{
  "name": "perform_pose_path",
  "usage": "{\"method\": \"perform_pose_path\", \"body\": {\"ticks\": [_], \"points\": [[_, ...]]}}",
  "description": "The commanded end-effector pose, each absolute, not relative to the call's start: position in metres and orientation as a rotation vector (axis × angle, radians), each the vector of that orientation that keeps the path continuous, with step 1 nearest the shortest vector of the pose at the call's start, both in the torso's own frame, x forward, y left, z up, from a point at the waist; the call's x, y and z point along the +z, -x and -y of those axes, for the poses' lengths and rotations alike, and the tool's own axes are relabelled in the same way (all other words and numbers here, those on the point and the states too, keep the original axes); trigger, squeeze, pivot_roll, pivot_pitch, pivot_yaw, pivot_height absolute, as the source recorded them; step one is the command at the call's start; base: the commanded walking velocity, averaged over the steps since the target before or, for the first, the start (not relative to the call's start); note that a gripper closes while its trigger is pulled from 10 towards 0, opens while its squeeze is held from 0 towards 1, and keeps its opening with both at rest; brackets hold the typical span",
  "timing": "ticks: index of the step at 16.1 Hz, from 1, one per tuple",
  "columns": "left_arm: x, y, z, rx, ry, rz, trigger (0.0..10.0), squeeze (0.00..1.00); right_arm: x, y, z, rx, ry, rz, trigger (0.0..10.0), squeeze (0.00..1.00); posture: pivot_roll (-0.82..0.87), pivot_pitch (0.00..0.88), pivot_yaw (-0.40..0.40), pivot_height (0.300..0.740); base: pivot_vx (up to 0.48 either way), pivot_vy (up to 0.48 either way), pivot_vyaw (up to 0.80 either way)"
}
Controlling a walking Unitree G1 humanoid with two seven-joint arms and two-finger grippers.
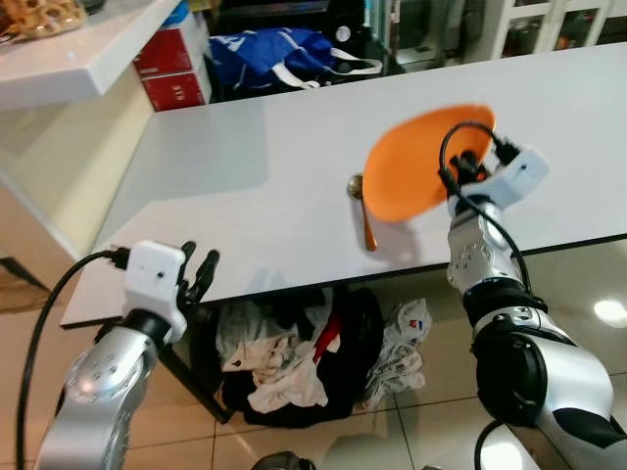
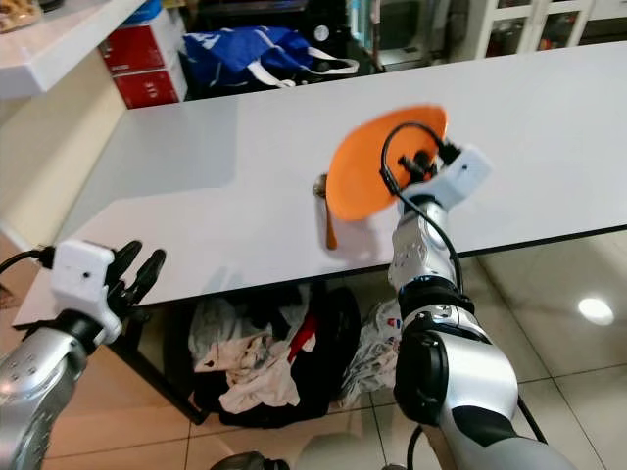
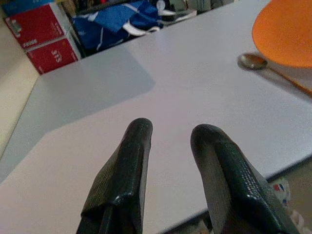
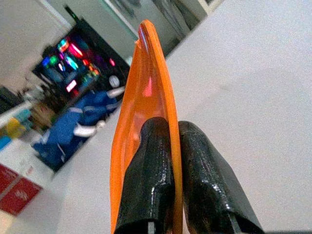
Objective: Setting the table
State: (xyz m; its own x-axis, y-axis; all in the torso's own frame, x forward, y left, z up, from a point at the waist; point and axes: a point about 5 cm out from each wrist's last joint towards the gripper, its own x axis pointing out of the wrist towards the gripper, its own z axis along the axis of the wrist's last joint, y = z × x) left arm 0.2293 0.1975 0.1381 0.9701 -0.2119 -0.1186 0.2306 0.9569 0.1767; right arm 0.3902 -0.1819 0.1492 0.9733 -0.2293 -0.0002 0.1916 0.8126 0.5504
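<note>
Plate [image 1: 421, 162] showing plain orange, no pattern. Worktop [image 1: 245, 196] reading pale grey-white. Spoon [image 1: 362, 211]: metallic bowl, brownish handle. Fingers [image 3: 131, 180] appearing black, finely textured. Bag [image 1: 269, 54] beyond showing blue with white straps; boxes [image 1: 171, 69] red with white lettering.

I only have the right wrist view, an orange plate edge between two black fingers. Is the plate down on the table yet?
Observer: No. In the head views the right gripper holds the orange plate tilted above the white table.
Operator: Anything near it on the table?
Observer: A spoon lies on the table beside the plate, on its left, with the handle toward the near edge.
Operator: And the other arm?
Observer: The left gripper is open, at the table's near edge, well left of the spoon.
</note>
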Motion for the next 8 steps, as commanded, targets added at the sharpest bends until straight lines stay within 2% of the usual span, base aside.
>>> {"method": "perform_pose_path", "body": {"ticks": [1, 4, 7, 8], "points": [[0.145, -0.226, -0.203, -0.215, -0.204, -0.096, 10.0, 0.00, 0.154, -0.393, 0.180, -0.205, -0.568, 0.083, 10.0, 0.00, 0.16, 0.063, 0.163, 0.740, 0.000, 0.000, 0.00], [0.149, -0.217, -0.206, -0.214, -0.215, -0.109, 10.0, 0.00, 0.141, -0.388, 0.185, -0.243, -0.535, 0.036, 10.0, 0.00, 0.18, 0.089, 0.175, 0.740, 0.000, 0.000, 0.00], [0.151, -0.212, -0.208, -0.207, -0.217, -0.123, 10.0, 0.00, 0.133, -0.382, 0.195, -0.284, -0.393, 0.019, 10.0, 0.00, 0.18, 0.110, 0.177, 0.740, 0.000, 0.000, 0.00], [0.151, -0.211, -0.207, -0.211, -0.218, -0.128, 10.0, 0.00, 0.129, -0.380, 0.198, -0.298, -0.356, 0.008, 10.0, 0.58, 0.18, 0.119, 0.179, 0.740, 0.000, 0.000, 0.00]]}}
